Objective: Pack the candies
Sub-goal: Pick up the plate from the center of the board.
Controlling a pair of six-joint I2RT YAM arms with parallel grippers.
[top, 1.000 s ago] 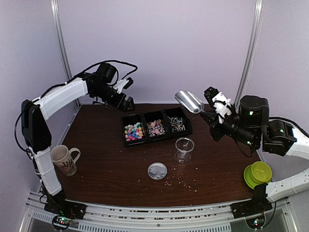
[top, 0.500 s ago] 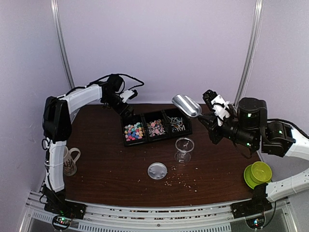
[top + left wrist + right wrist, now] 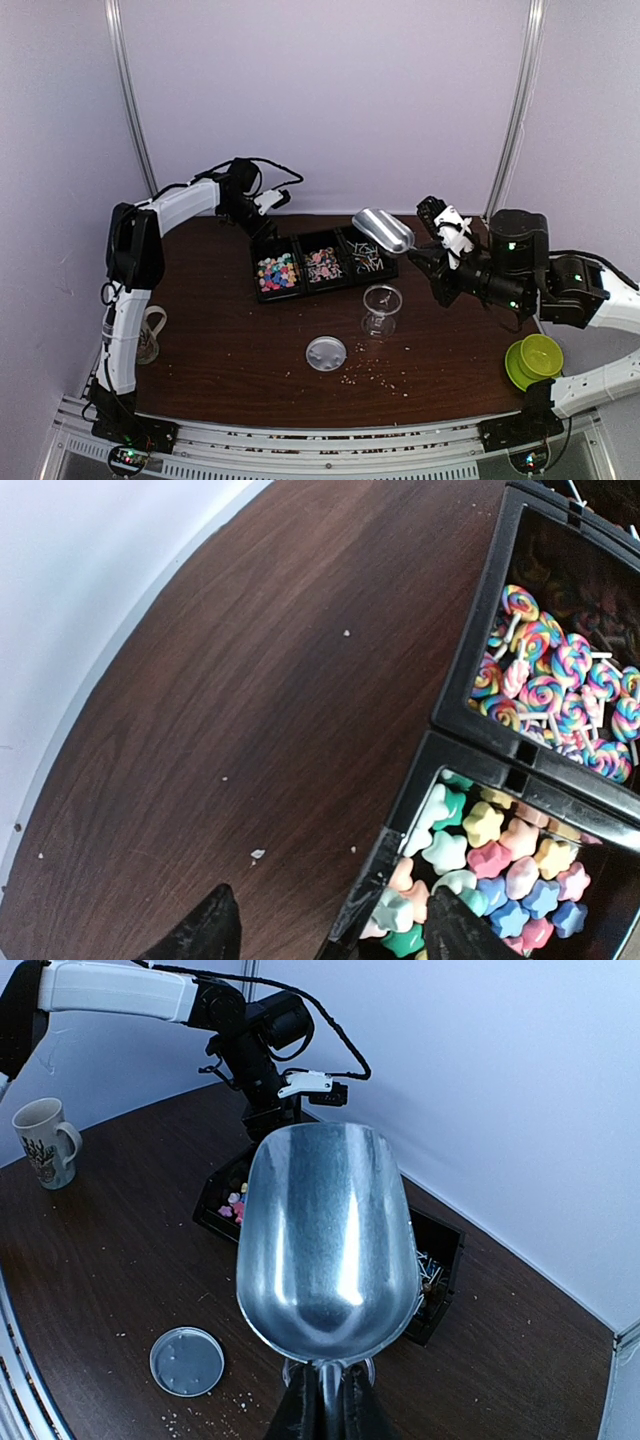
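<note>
Swung in since a second ago: left gripper (image 3: 332, 928), part open, empty, astride left wall of tray (image 3: 500, 750) by far edge of surface (image 3: 220, 340). Inside tray, candies (image 3: 500, 865). Clamped on scoop (image 3: 328, 1240): right gripper (image 3: 325, 1410).

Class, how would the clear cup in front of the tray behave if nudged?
The clear cup looks thin and empty, so it is probably light and slides easily. Its rim seems wider than its foot, so it may tip.
</note>
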